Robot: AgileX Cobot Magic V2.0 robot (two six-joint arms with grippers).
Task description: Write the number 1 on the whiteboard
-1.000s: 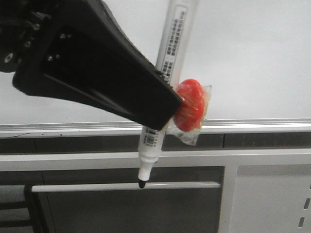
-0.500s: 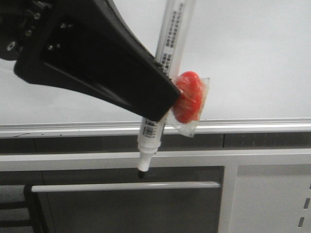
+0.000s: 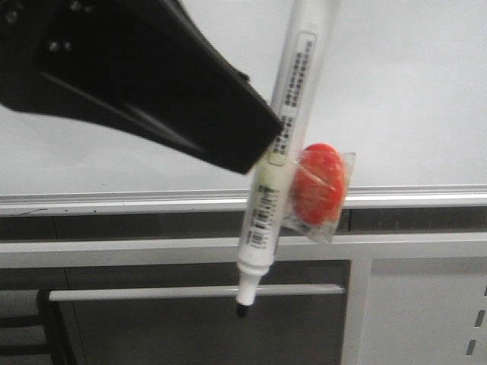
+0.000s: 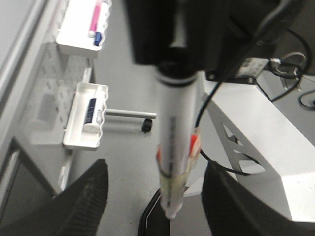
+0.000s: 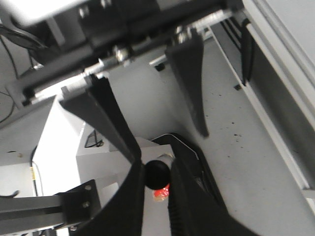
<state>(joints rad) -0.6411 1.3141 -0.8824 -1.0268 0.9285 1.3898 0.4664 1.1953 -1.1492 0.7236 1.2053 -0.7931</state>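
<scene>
**A:** What edges bound the marker [image 3: 278,163]?

**B:** In the front view, the whiteboard [image 3: 396,91] fills the background. Its silver rail [image 3: 137,201] runs straight across behind the pen's lower half. Under the rail sits a white metal frame [image 3: 411,247] with a horizontal bar [image 3: 152,293]. The pen's dark tip [image 3: 242,309] shows just below that bar. Pale board surface stretches wide to the right of the pen, while the black end effector blocks the upper left. How far the pen stands off the board cannot be told.

**A:** Which way does the pen's long axis run?

**B:** It runs steeply, close to vertical. The tip points down and the top leans right, leaving the frame at the upper edge. A red lump wrapped in clear film [image 3: 321,192] is strapped to the barrel's right side, overlapping the rail.

**A:** And the end effectors?

**B:** The right end effector [image 5: 156,173] is clamped on the marker, its fingers pressed against the barrel. The left end effector [image 4: 155,169] is spread wide, its dark fingers [image 4: 81,201] well apart on either side of the pen and not touching it.
</scene>
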